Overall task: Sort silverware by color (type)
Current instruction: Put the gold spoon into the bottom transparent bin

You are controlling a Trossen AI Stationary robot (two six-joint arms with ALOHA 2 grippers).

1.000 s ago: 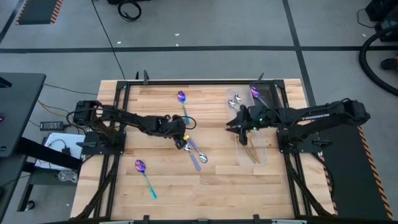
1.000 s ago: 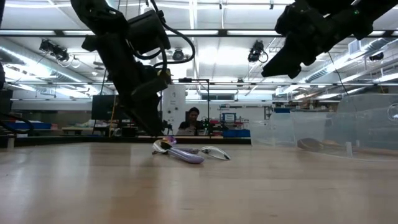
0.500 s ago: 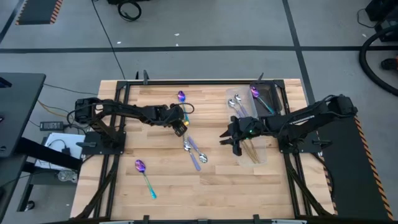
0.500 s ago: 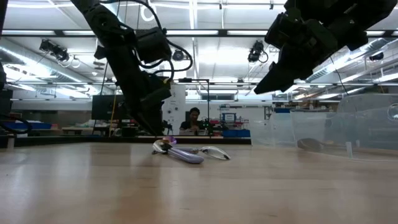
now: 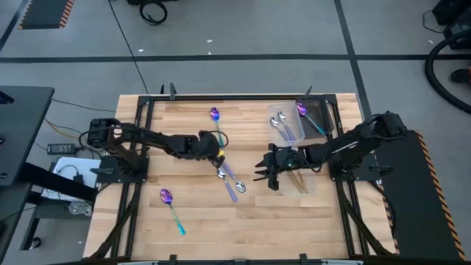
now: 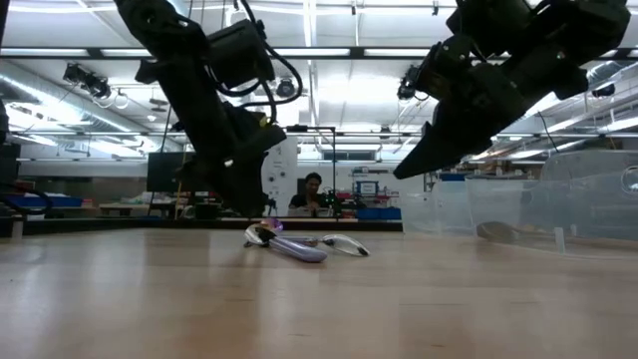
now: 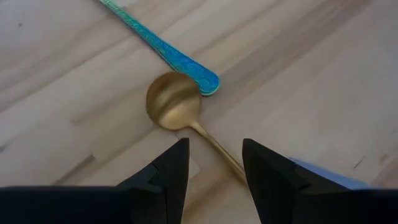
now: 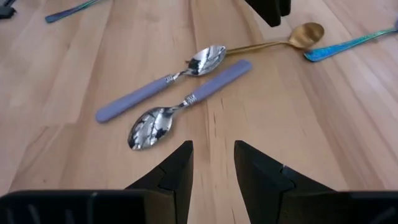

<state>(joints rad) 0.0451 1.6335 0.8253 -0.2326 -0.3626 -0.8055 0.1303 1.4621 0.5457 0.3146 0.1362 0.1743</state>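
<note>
A gold spoon (image 7: 174,107) lies flat on the wooden table, its handle running between the open fingers of my left gripper (image 7: 214,169) (image 5: 213,152), which hovers just over it. The teal handle end (image 7: 189,65) of a purple-blue spoon (image 5: 215,120) lies against the gold bowl. Two silver spoons with lavender handles (image 8: 180,93) (image 5: 229,180) lie side by side ahead of my open right gripper (image 8: 214,167) (image 5: 262,168), which hangs above the table (image 6: 409,168). Another purple-blue spoon (image 5: 171,206) lies near the left front.
Clear containers (image 5: 313,125) and a dark one stand at the table's right, behind my right gripper, holding silver spoons (image 5: 280,124), a purple spoon (image 5: 305,112) and gold spoons (image 5: 298,179). Bare wood lies along the near edge and far left. A person sits in the room beyond (image 6: 311,191).
My right gripper has moved from over the containers toward the table's left and near edge and come lower, closing in on the two silver spoons. My left gripper shifted a little toward the far edge, then back, staying over the gold spoon. No spoon has moved.
</note>
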